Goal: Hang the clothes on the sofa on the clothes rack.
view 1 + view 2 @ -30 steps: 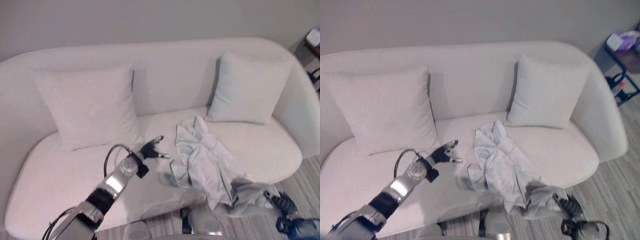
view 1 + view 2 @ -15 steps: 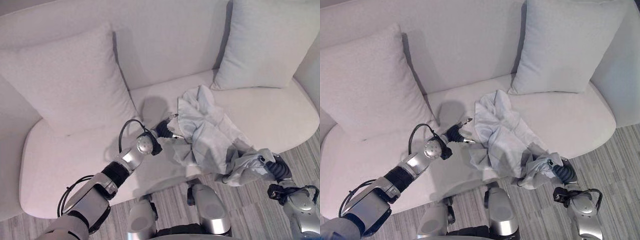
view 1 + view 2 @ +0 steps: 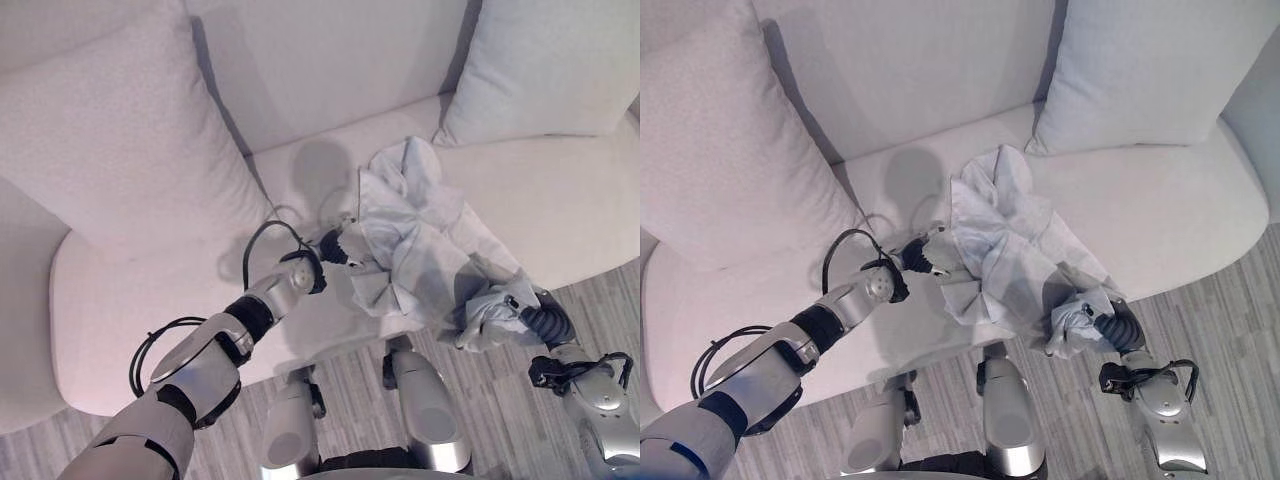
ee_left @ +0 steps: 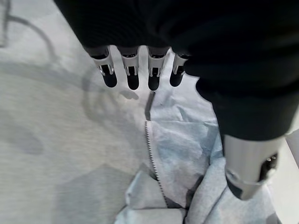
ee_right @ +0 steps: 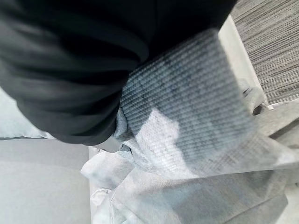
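A pale blue-grey garment (image 3: 420, 240) with a zip lies crumpled on the white sofa seat (image 3: 560, 210), its lower part trailing over the front edge. My left hand (image 3: 335, 247) hovers at the garment's left edge, fingers (image 4: 133, 74) straight and thumb out, above the zip hem (image 4: 177, 149). My right hand (image 3: 540, 322) is at the sofa's front edge, shut on a bunched fold of the garment (image 3: 1075, 320) that hangs past the seat. Cloth (image 5: 187, 186) presses against its dark cover (image 5: 70, 70).
Two white cushions lean on the sofa back, one at the left (image 3: 110, 130) and one at the right (image 3: 550, 70), the right one close behind the garment. Grey striped carpet (image 3: 500, 410) lies before the sofa.
The camera has tilted down and closer to the seat. My left hand has reached right until it hovers just by the garment's edge. The right hand keeps its bunch of cloth at the front edge.
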### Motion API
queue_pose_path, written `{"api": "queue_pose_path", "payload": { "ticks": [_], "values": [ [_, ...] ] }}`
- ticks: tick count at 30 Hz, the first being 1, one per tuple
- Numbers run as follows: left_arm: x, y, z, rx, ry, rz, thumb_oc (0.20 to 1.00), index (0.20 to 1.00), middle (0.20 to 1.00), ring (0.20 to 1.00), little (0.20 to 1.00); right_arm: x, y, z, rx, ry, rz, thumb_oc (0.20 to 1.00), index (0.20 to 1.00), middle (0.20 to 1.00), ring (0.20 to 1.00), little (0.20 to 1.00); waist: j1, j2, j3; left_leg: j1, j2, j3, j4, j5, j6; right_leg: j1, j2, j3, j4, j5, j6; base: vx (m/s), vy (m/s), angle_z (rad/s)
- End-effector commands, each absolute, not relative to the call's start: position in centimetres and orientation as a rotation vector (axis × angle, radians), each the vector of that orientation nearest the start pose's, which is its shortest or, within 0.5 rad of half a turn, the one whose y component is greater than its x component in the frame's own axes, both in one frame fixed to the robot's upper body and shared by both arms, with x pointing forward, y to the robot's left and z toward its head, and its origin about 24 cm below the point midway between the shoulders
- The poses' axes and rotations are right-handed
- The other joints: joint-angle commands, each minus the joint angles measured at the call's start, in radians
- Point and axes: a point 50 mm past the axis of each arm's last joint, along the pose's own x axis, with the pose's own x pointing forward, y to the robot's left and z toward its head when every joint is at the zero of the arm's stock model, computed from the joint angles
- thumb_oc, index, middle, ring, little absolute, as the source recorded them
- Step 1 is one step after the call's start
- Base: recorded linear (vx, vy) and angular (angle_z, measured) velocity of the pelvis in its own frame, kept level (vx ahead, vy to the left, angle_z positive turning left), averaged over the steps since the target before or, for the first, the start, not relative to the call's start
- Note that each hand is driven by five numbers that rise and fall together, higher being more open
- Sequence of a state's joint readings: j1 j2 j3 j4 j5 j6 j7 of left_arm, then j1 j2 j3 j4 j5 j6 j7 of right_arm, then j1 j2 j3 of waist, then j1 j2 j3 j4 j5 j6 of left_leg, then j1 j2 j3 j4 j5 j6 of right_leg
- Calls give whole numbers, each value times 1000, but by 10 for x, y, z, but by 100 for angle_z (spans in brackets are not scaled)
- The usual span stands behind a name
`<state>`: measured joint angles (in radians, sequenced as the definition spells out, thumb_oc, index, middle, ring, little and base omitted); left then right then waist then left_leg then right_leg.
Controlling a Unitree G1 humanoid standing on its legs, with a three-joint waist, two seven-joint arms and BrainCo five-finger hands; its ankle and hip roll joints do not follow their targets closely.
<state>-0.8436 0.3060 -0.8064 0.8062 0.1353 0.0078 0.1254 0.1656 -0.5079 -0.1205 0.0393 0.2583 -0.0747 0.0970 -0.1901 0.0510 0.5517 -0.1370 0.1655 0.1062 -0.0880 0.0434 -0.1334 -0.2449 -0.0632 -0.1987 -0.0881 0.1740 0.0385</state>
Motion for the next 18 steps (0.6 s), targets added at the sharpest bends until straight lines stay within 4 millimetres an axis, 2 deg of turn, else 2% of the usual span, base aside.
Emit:
{"api": "queue_pose_path", "payload": {
  "ticks": [1,3,10,15,17,18],
  "values": [
    [380,75,95,1001,-138,-370,1000,1000,1000,1000,1000,212,-289,76,-315,-29,-71,200,200,200,200,200,-10,26,-32,53,61,5,1,54,50,-180,-74,40,108,5,46,-20,-41,-7],
    [382,74,99,1000,-150,-360,1000,1000,1000,1000,1000,212,-288,76,-315,-31,-69,200,200,200,200,200,-12,29,-32,42,63,6,1,58,51,-195,-76,41,116,4,45,-12,-38,-11],
    [384,40,121,903,-237,-345,1000,1000,1000,1000,1000,217,-285,79,-340,-41,-53,200,200,200,200,200,-14,63,-32,-13,64,6,1,82,55,-275,-90,46,144,-2,43,0,-13,-1],
    [378,10,128,855,-284,-386,1000,1000,1000,1000,1000,219,-282,81,-351,-46,-36,200,200,200,200,200,-11,83,-32,-43,66,10,1,91,55,-316,-93,50,158,-7,45,0,0,0],
    [373,3,122,844,-279,-406,1000,1000,1000,1000,1000,215,-283,77,-352,-29,-36,200,200,200,200,200,-7,89,-32,-27,71,11,1,84,55,-303,-91,47,165,-20,47,0,0,0],
    [372,-5,127,836,-294,-421,1000,1000,1000,1000,1000,220,-281,80,-355,-41,-33,200,200,200,200,200,-12,93,-32,-63,67,11,4,99,56,-345,-99,53,175,-7,46,0,0,0]
  ]
}}
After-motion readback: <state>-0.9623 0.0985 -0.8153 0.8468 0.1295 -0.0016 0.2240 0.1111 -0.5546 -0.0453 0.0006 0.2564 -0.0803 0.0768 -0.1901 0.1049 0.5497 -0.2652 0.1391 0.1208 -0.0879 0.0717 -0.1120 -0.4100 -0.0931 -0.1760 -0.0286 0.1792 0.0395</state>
